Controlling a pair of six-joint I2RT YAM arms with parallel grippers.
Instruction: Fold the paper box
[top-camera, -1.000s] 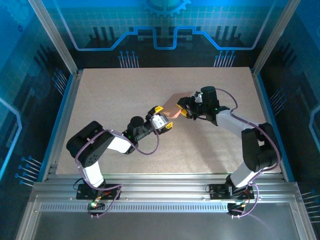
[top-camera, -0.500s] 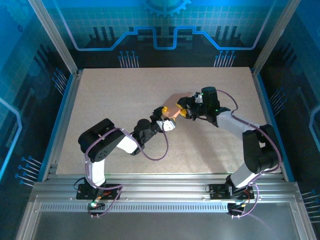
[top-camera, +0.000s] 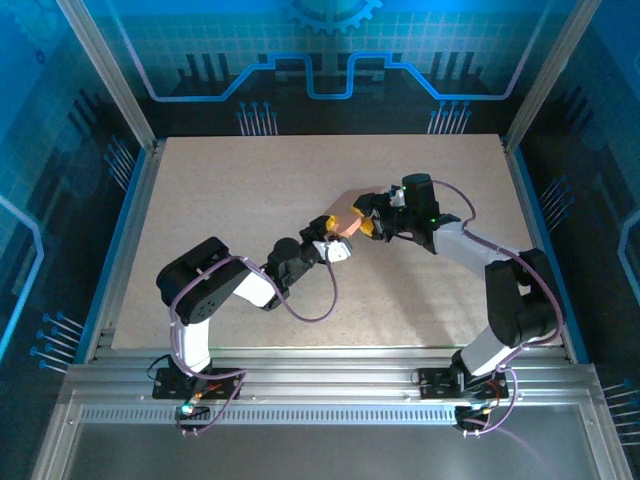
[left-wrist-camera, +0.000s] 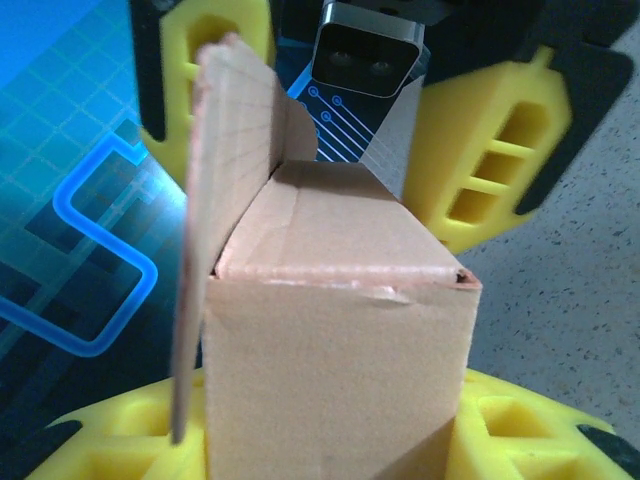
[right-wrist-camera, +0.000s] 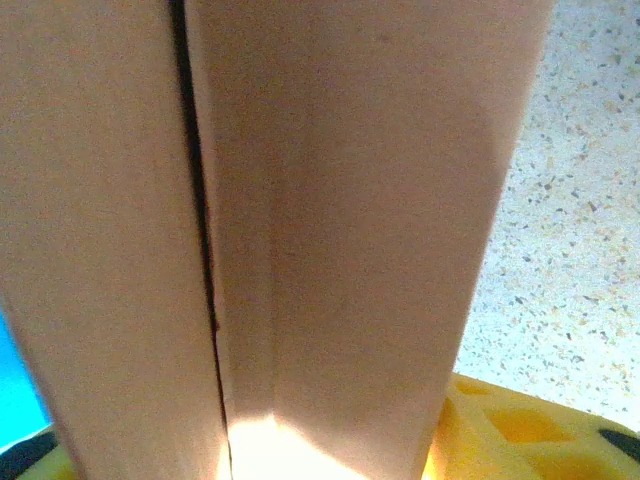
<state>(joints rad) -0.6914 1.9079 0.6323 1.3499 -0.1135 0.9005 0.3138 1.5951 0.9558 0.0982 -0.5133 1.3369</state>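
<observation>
1. Left wrist view: left gripper (left-wrist-camera: 320, 440) with yellow fingers (left-wrist-camera: 110, 430) either side of the box's (left-wrist-camera: 340, 340) near end, touching. Clamped, not just bracketing.
2. Top view: right gripper (top-camera: 364, 216) at the opp. end, facing the left one. Fingers straddling the box, but grip can't be told here.
3. Box about mid-table (top-camera: 220, 200), spanning btw both grippers; lifted, not resting. Body squared into a tube. One long flap (left-wrist-camera: 215, 200) standing up along the left edge, not tucked.
4. Handling, prob.: very light, thin card, stiff only along creases. Easy to dent under a hard squeeze, and smooth enough to slip.
5. Best hold, imo: across two opp. side walls near a corner crease, light pressure. Flap better pushed at its free edge than at the hinge.
</observation>
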